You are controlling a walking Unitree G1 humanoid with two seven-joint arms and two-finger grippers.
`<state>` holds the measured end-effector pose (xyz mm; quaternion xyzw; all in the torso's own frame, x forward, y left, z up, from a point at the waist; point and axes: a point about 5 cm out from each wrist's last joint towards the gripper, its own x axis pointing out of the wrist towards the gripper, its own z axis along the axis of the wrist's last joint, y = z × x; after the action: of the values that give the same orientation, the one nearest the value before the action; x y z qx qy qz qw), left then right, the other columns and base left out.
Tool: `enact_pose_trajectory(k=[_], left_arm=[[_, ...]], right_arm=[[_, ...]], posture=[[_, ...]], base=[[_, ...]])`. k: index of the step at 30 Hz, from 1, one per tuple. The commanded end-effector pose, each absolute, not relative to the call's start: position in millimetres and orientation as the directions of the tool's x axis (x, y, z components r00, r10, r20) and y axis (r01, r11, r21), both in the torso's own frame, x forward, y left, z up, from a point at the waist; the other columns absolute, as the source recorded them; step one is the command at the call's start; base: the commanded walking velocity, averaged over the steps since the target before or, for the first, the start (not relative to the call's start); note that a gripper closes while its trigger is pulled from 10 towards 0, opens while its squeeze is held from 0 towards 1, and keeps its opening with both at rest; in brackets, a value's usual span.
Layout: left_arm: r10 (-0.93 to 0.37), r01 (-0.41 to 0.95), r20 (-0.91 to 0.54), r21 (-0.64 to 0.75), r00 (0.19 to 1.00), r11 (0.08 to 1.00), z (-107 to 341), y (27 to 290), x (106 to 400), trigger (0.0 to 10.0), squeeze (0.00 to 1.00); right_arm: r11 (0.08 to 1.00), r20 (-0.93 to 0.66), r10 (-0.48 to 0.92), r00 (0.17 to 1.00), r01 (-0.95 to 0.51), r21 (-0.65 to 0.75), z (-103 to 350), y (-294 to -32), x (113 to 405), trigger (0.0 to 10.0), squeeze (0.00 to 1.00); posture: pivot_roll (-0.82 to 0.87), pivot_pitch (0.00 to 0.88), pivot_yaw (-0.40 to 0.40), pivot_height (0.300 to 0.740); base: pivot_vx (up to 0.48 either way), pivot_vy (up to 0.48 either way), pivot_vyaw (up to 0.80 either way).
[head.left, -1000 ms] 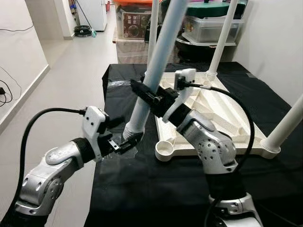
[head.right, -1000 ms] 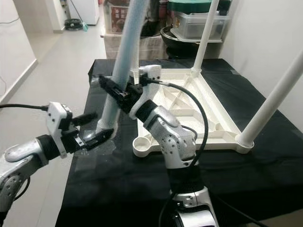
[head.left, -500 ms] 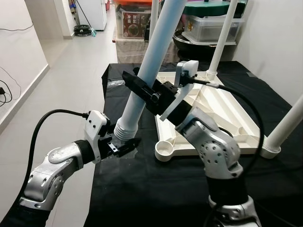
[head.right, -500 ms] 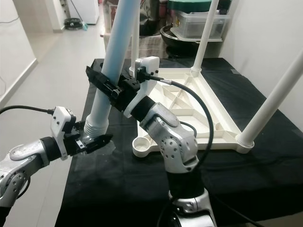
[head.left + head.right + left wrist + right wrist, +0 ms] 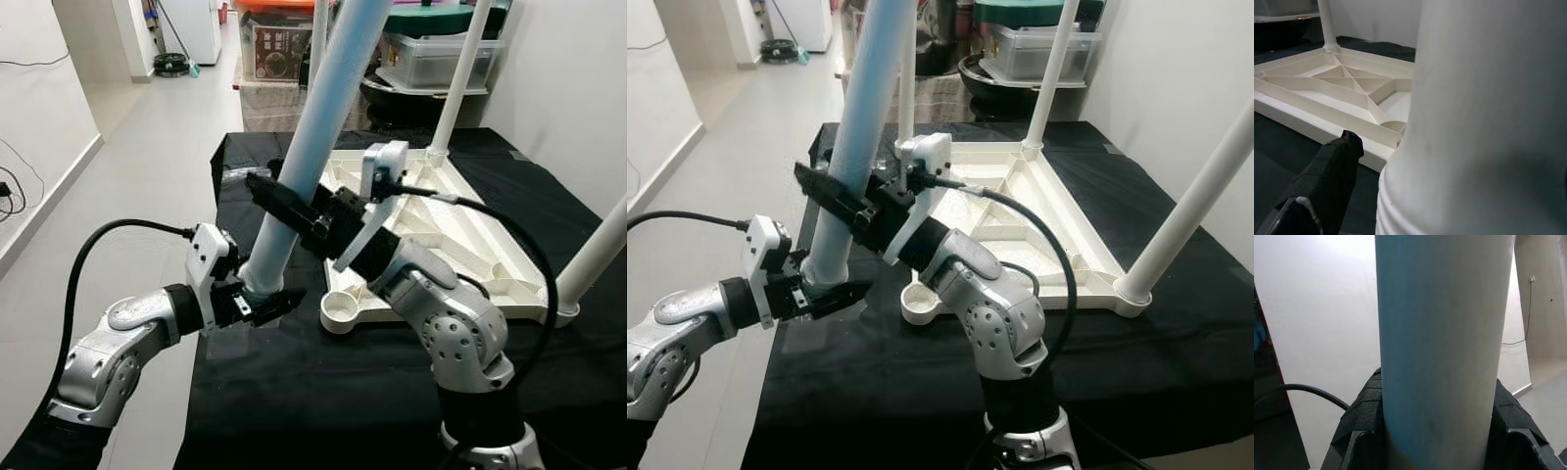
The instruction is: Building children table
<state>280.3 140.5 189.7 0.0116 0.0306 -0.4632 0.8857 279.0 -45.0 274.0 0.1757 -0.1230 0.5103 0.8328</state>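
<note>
Currently the right gripper (image 5: pixel 284 201) clamps the tilted table leg (image 5: pixel 313 137); the left wrist view reveals its ribbed end beside the tabletop (image 5: pixel 1312 93). Left gripper (image 5: pixel 265 302), now open around that end, sits nearer the empty corner socket (image 5: pixel 340 308).

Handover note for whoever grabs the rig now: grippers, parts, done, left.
Right gripper: jaws shut on the loose table leg, mid-shaft, leg tilted.
Left gripper: at the leg's threaded lower end; grip unclear.
Tabletop lies upside down on the black cloth.
Done: three legs stand in their corners.
Left: empty corner socket sits beside the leg's end; seat the leg and screw it in.
</note>
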Motion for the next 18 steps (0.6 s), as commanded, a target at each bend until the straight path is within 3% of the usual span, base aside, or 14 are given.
enact_pose_trajectory(k=[1,3,4,5,6,7,8,18], left_arm=[[-0.84,0.843,-0.068,0.016,0.538,0.538,193.3,133.9,278.3,10.0,0.0],[-0.845,0.848,-0.076,0.013,0.529,0.53,190.7,133.2,276.8,10.0,0.0],[-0.847,0.85,-0.089,0.009,0.525,0.526,188.1,133.8,276.0,4.9,0.0],[-0.847,0.85,-0.089,0.009,0.525,0.526,188.1,133.8,276.0,4.9,0.0],[-0.847,0.852,-0.1,0.003,0.521,0.524,185.6,134.6,275.5,2.4,0.0],[-0.847,0.852,-0.1,0.003,0.521,0.524,185.6,134.6,275.5,2.4,0.0],[-0.856,0.861,-0.113,-0.011,0.504,0.508,183.1,135.1,273.5,0.0,0.0],[-0.894,0.9,-0.135,-0.03,0.428,0.435,181.3,135.1,263.5,0.0,0.0]], right_arm=[[0.382,0.363,0.835,0.413,-0.911,0.156,271.4,-37.0,274.3,0.0,0.0],[0.381,0.366,0.835,0.412,-0.911,0.156,272.7,-37.9,273.9,0.0,0.0],[0.382,0.37,0.832,0.412,-0.911,0.156,274.4,-39.0,274.3,0.0,0.0],[0.382,0.37,0.832,0.412,-0.911,0.156,274.4,-39.0,274.3,0.0,0.0],[0.384,0.373,0.831,0.413,-0.91,0.154,275.9,-40.0,274.8,0.0,0.0],[0.384,0.373,0.831,0.413,-0.91,0.154,275.9,-40.0,274.8,0.0,0.0],[0.386,0.376,0.829,0.415,-0.91,0.153,277.2,-41.0,275.5,0.0,0.0],[0.369,0.367,0.835,0.41,-0.912,0.181,279.5,-41.0,276.7,0.0,0.0]], posture=[[0.07,0.0,-0.037,0.74],[0.07,0.0,-0.036,0.74],[0.06,0.0,-0.035,0.74],[0.06,0.0,-0.035,0.74],[0.06,0.0,-0.036,0.74],[0.06,0.0,-0.036,0.74],[0.06,0.0,-0.036,0.74],[0.07,0.0,-0.035,0.74]], base=[[0.0,0.0,0.0],[0.0,0.0,0.0],[0.0,0.0,0.0],[0.0,0.0,0.0],[0.0,0.0,0.0],[0.0,0.0,0.0],[0.0,0.0,0.0],[0.0,0.0,0.0]])
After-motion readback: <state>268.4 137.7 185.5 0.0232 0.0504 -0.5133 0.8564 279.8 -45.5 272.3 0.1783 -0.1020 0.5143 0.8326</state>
